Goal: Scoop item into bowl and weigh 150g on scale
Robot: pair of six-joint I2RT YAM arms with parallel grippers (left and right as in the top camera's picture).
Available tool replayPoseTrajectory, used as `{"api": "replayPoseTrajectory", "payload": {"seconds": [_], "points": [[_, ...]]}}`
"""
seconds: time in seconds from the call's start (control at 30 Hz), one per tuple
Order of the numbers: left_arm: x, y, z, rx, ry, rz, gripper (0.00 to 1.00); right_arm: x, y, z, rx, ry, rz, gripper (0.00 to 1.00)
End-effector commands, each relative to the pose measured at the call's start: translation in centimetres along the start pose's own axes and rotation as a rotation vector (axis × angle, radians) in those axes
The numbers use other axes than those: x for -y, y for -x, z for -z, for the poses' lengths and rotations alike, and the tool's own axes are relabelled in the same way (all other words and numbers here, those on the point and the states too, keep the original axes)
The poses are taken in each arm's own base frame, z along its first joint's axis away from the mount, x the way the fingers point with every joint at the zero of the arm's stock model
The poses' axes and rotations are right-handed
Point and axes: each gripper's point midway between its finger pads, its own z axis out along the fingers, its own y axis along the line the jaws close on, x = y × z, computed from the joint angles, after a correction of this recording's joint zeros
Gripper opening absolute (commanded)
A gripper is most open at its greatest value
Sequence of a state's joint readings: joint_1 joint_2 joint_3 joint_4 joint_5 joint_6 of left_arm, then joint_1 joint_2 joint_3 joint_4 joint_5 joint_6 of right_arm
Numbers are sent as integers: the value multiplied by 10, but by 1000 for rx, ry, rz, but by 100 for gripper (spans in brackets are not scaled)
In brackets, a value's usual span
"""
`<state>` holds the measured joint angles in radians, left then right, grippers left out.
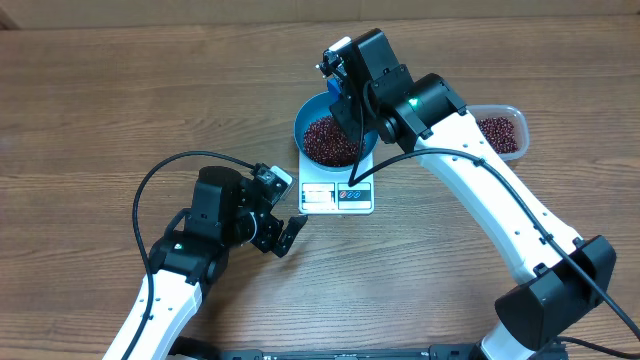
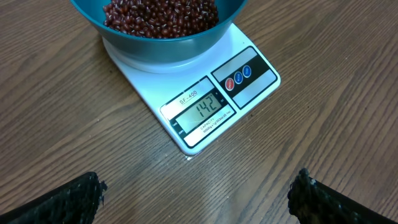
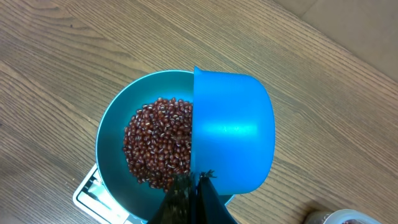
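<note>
l gripper [image 1: 280,238] hangs over the table [image 1: 90,110] near the middle, a bit toward the front edge, just front-left of the scale [image 1: 337,197]. its fingers [image 2: 78,196] are spread wide w/ nothing betw them. the scale sits mid-table toward the far edge, display reading 142. the bowl [image 1: 300,130] stands on the scale's back part, overhanging it, w/ a heap of beans [image 1: 325,142] inside. r gripper [image 3: 194,196] is over the bowl's right side, fingers clamped tight on the handle of a blue scoop [image 3: 233,137]. the scoop is tipped on its side, mouth facing left toward the beans, its inside not visible. right of the bowl, apart from it, a clear tub [image 1: 510,112] holds more beans.
</note>
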<state>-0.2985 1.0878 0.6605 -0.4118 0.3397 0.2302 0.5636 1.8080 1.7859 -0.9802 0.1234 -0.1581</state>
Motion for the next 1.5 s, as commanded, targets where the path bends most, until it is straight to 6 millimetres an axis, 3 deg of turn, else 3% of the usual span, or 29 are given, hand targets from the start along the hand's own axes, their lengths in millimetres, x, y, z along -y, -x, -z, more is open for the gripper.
{"api": "replayPoseTrajectory", "payload": {"seconds": [0.0, 1.27, 1.33, 1.47], "points": [[-2, -3, -1, -9, 6, 25, 100, 4, 18, 22, 72, -16, 14, 4], [-2, -3, -1, -9, 6, 25, 100, 0, 20, 22, 82, 23, 9, 4], [-2, -3, -1, -9, 6, 25, 100, 4, 20, 24, 91, 50, -31, 4], [-2, -3, -1, -9, 6, 25, 100, 32, 22, 49, 149, 158, -143, 4]]}}
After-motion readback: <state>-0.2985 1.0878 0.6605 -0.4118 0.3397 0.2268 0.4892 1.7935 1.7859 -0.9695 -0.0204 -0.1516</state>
